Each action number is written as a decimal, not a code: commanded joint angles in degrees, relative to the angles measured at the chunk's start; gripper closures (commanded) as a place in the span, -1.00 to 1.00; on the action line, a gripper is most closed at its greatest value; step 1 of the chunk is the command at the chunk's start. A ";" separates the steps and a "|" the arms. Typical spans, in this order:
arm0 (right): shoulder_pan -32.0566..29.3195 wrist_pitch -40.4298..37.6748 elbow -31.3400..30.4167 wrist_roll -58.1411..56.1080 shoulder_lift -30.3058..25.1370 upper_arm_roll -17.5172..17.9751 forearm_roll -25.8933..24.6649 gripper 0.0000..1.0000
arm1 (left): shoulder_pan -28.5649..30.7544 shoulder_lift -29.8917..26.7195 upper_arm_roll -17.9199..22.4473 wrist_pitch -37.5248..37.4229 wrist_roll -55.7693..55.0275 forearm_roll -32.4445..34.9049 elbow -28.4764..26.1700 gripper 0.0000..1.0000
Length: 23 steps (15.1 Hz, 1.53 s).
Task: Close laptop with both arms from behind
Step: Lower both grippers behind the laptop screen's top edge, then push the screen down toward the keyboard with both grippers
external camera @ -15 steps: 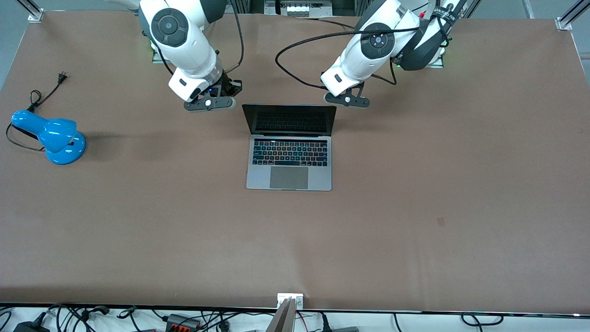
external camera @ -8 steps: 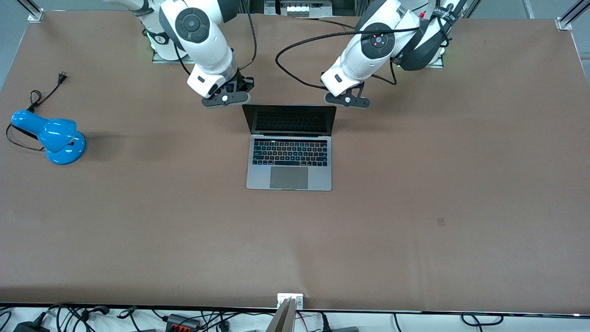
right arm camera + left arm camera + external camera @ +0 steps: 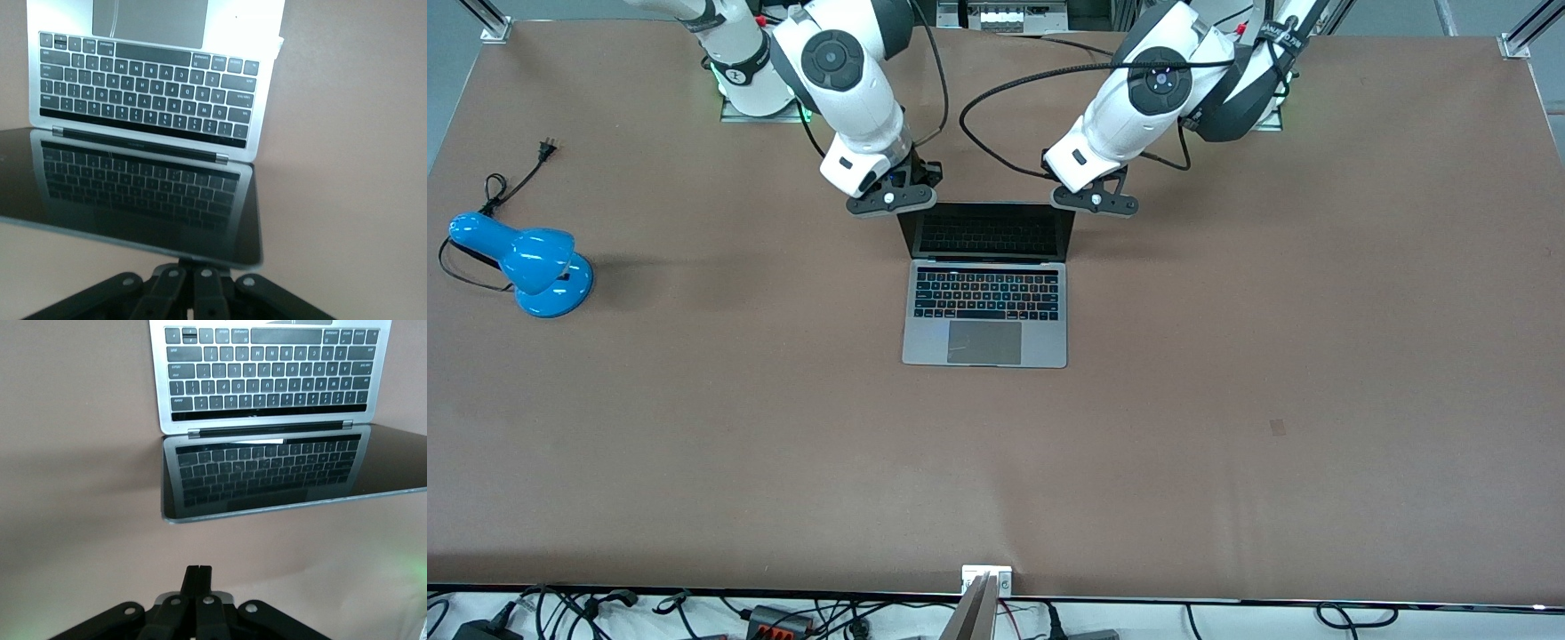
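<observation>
The silver-grey laptop lies open at the table's middle, its black screen upright and facing the front camera. My right gripper is shut and empty at the lid's top corner toward the right arm's end. In the right wrist view the lid's top edge covers its fingertips. My left gripper is shut and empty at the lid's other top corner. In the left wrist view its fingers stand a short gap from the lid's edge. The keyboard shows in both wrist views.
A blue desk lamp with a black cord stands toward the right arm's end of the table. Cables and plugs lie along the table's edge nearest the front camera.
My right gripper has moved in from the right arm's end to the lid's top corner. My left gripper has shifted slightly closer to the lid. The laptop has not moved.
</observation>
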 commanded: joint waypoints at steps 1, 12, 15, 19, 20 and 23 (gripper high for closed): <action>0.74 1.57 -0.32 0.91 -0.04 -0.42 0.76 1.00 | 0.23 1.23 -0.52 2.54 1.06 -0.26 -0.40 1.00; -0.32 9.57 -0.05 0.91 2.86 -0.94 0.50 1.00 | 0.05 7.03 -0.43 9.57 0.98 3.44 0.56 1.00; -1.36 11.67 0.12 1.00 3.21 -1.03 0.50 1.00 | 0.14 8.78 -0.17 11.15 0.63 5.79 1.96 1.00; -3.04 15.54 0.47 0.91 4.62 -0.95 0.41 1.00 | 0.31 12.04 0.27 11.42 0.45 7.73 4.87 1.00; -3.04 15.89 0.47 0.91 4.71 -0.94 0.41 1.00 | 0.40 12.74 0.27 11.51 0.28 8.87 5.22 1.00; -3.65 17.38 1.09 0.91 6.02 -1.03 0.50 1.00 | 0.49 15.11 0.36 12.46 0.27 10.99 6.89 1.00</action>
